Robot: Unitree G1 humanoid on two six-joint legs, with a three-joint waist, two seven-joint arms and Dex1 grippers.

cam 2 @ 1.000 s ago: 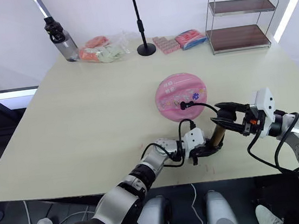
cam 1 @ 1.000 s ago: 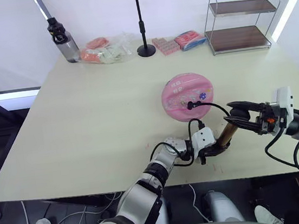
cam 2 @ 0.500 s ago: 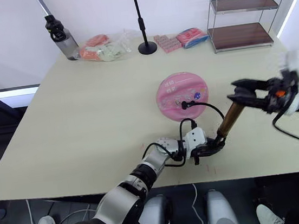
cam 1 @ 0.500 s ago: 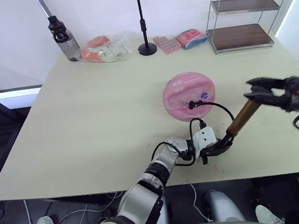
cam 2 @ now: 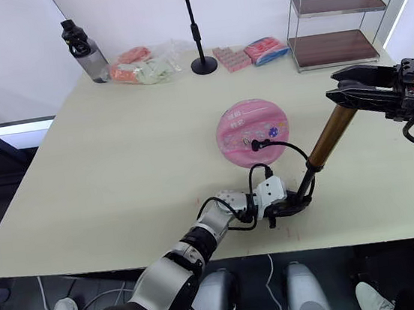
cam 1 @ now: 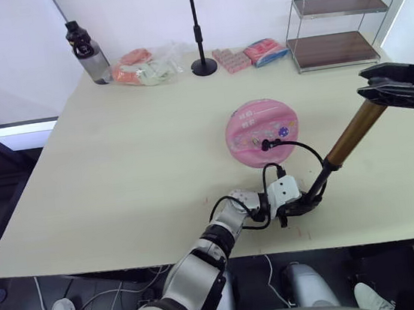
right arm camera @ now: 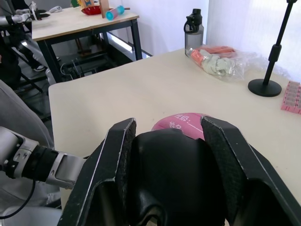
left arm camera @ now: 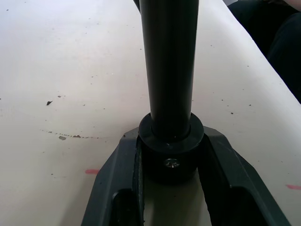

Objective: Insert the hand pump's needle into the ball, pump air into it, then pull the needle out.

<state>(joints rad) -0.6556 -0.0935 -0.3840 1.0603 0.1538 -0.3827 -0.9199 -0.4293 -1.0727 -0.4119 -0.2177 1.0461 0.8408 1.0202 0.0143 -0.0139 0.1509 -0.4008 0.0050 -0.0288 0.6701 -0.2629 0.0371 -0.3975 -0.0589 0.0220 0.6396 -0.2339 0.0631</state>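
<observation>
Table [cam 1: 119, 173], hand pump [cam 1: 345, 142] slanting up-right

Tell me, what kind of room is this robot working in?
Probably a lab or test room, not a home: a plain table against blank white walls, a black stand on it, cables on the floor, and in the right wrist view a second workbench nearby.
</observation>
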